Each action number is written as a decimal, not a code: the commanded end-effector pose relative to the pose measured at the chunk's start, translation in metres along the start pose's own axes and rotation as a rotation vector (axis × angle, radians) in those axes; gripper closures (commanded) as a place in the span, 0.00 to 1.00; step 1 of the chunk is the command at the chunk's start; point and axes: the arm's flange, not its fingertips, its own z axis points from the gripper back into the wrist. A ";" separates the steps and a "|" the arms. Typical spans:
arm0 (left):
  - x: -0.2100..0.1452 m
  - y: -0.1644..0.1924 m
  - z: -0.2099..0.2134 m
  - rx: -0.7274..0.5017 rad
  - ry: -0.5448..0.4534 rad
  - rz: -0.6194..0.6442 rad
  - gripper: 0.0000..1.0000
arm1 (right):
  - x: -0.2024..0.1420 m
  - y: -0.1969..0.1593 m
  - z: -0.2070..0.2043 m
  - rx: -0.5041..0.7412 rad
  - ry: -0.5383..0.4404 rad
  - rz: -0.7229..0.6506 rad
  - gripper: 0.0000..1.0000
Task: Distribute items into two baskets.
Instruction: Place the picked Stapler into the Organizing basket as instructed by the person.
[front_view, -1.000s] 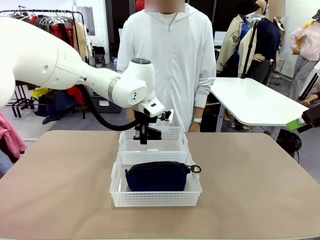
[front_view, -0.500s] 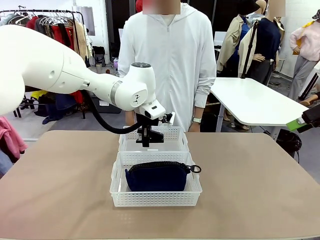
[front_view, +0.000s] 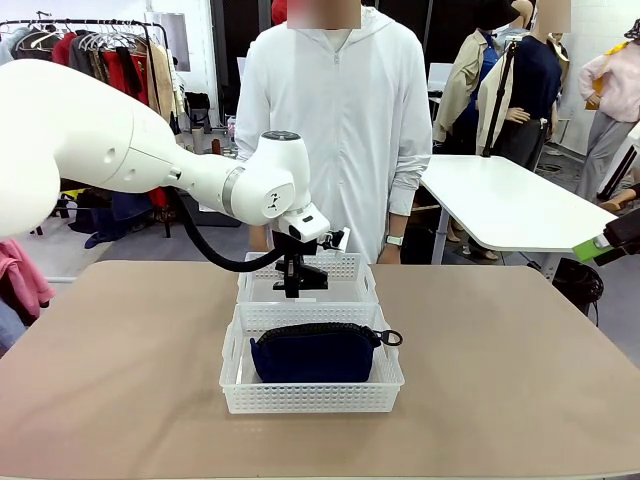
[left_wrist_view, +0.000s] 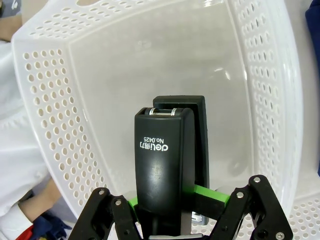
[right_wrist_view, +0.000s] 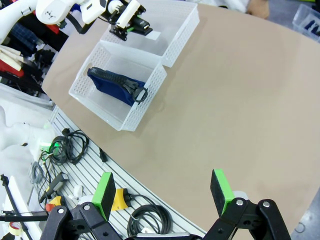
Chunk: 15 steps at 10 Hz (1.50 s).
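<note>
Navy pouch (front_view: 313, 352) lies in near basket (front_view: 312, 399); black stapler (left_wrist_view: 165, 170) above far basket (front_view: 352, 268).

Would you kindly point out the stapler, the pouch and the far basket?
stapler (left_wrist_view: 165, 165), left wrist view, top arm.
pouch (front_view: 312, 355), front view, side fabric.
far basket (front_view: 355, 266), front view, back wall.

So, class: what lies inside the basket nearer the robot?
The nearer basket holds the navy pouch, zipper on top, ring pull at its right end. The floor beneath the pouch is covered.
</note>
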 end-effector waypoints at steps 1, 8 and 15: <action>-0.007 0.010 -0.002 -0.025 -0.022 -0.005 1.00 | 0.000 -0.001 0.000 -0.002 -0.003 -0.004 0.00; -0.009 0.017 -0.018 -0.076 -0.051 -0.009 1.00 | 0.000 -0.001 0.000 -0.002 -0.003 -0.004 0.00; -0.009 0.018 -0.022 -0.104 -0.053 -0.017 0.00 | 0.000 -0.001 0.000 -0.002 -0.003 -0.004 0.00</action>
